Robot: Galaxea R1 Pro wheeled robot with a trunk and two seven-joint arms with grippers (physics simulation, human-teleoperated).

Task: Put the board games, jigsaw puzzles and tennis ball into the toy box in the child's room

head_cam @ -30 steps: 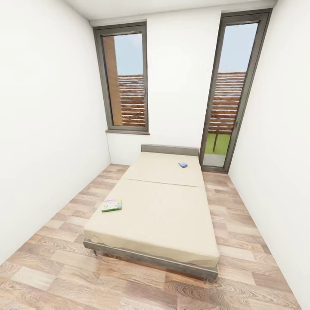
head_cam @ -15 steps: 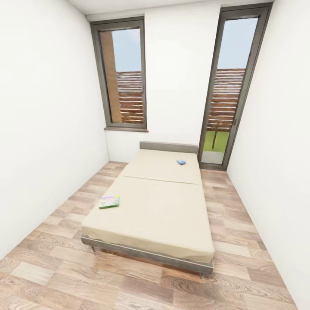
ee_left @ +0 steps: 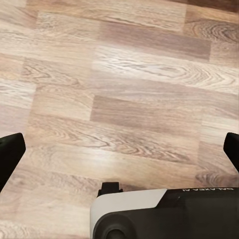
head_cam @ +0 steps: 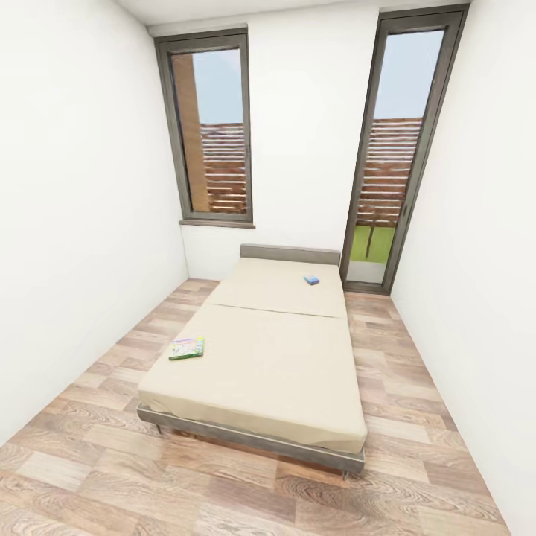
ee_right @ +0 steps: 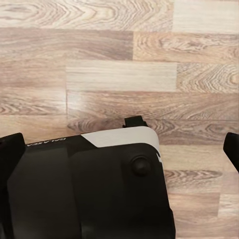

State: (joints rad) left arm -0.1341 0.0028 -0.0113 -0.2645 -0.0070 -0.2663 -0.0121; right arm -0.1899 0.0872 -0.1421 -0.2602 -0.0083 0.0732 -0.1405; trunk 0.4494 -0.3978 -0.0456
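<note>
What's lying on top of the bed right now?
Two board games lie on the bed: a green board game near its left edge, a blue board game near the headboard. Under the frame is hidden.

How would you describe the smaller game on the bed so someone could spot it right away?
Start with the beige bed between the two tall windows. Go up to its far end, by the grey headboard, on the side nearer the glass door. The small blue game lies flat there; the other game, at the near left edge, is larger and green with many colours.
</note>
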